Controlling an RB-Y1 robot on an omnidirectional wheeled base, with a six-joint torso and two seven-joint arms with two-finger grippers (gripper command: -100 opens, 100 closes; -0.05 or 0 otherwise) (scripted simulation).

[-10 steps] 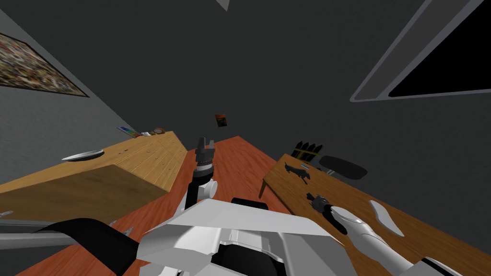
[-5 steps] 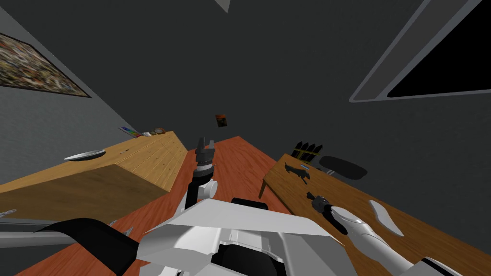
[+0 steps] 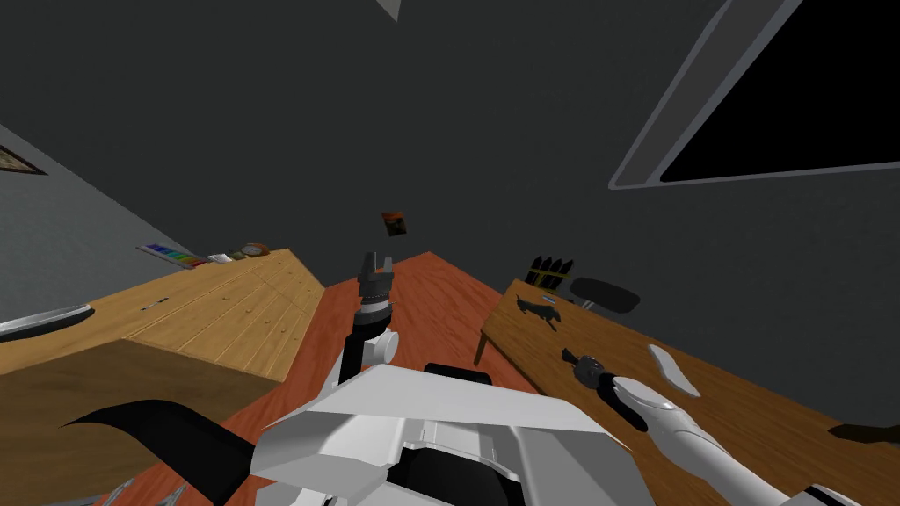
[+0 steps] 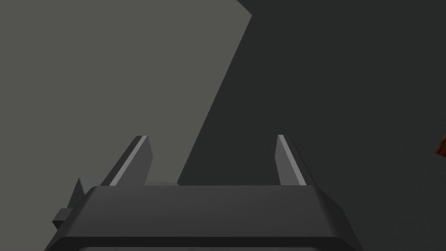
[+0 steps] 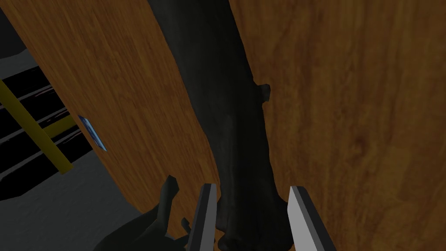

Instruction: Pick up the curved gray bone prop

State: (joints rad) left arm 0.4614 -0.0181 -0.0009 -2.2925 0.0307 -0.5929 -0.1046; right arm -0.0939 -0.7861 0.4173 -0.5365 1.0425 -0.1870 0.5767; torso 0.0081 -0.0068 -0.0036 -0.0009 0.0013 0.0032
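Note:
The bone prop (image 3: 540, 309) is a dark grey, nearly black curved piece lying on the wooden table (image 3: 747, 413) to my right, near its far corner. In the right wrist view the bone (image 5: 235, 130) runs long and dark away from the hand, over the wood grain. My right gripper (image 3: 569, 357) is down at the table, and its fingers (image 5: 250, 188) stand apart, above and still short of the bone's near end. My left gripper (image 3: 376, 260) is held out ahead over the red-brown floor, with its fingers (image 4: 212, 137) open and holding nothing.
A long wooden cabinet (image 3: 220, 307) stands on my left with a grey plate (image 3: 44, 318) on top. On the table lie a pale grey flat piece (image 3: 672, 369) and a small blue item (image 5: 91, 133). A dark chair (image 3: 602, 294) and a black-and-yellow rack (image 3: 547, 268) stand beyond.
The whole head view has swung: the cabinet, plate and wall picture slid left, so my camera turned right. The right arm stays at nearly the same spot in the view.

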